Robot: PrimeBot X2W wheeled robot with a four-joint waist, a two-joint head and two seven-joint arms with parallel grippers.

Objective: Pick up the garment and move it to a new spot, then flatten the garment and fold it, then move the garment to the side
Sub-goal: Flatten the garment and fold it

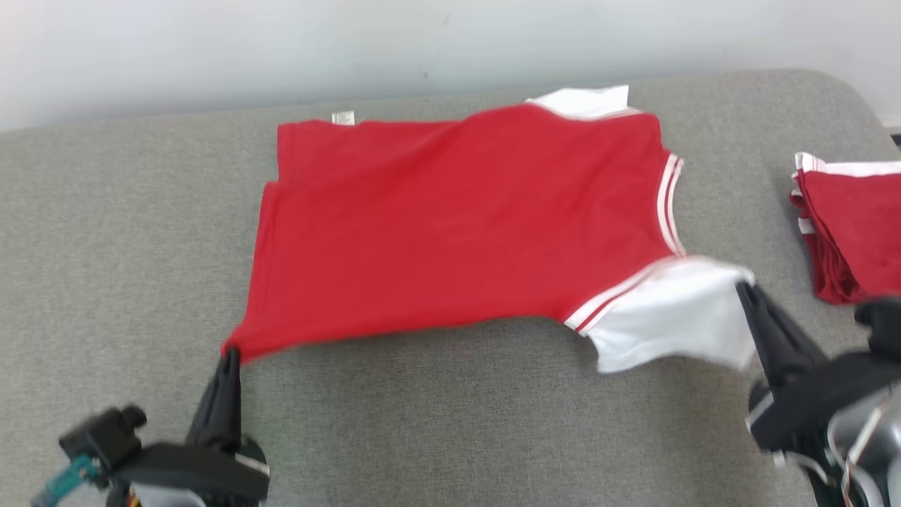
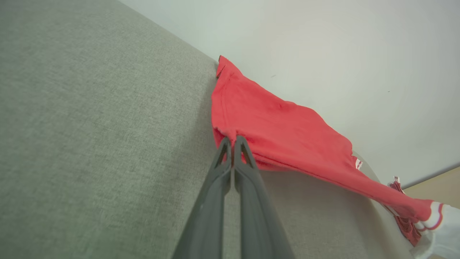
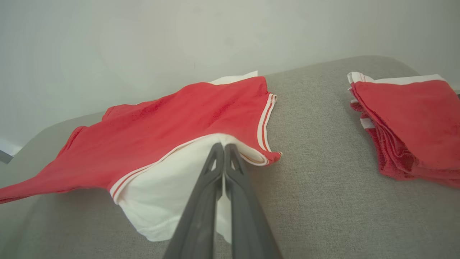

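The garment (image 1: 457, 225) is a red T-shirt with white sleeves and white-striped trim, spread across the grey padded surface (image 1: 105, 246). My left gripper (image 1: 229, 353) is shut on the shirt's near hem corner, which is lifted slightly; from the left wrist, the fingers (image 2: 232, 141) pinch the red hem (image 2: 273, 133). My right gripper (image 1: 742, 287) is shut on the near white sleeve (image 1: 669, 317), holding it off the surface; the right wrist view shows the closed fingertips (image 3: 223, 146) at the sleeve's raised edge (image 3: 169, 180). The far sleeve (image 1: 588, 101) lies flat by the wall.
A stack of folded red-and-white garments (image 1: 855, 225) sits at the right end of the surface, near my right arm. A pale wall (image 1: 450, 49) runs along the far edge. Bare grey surface stretches to the left and front.
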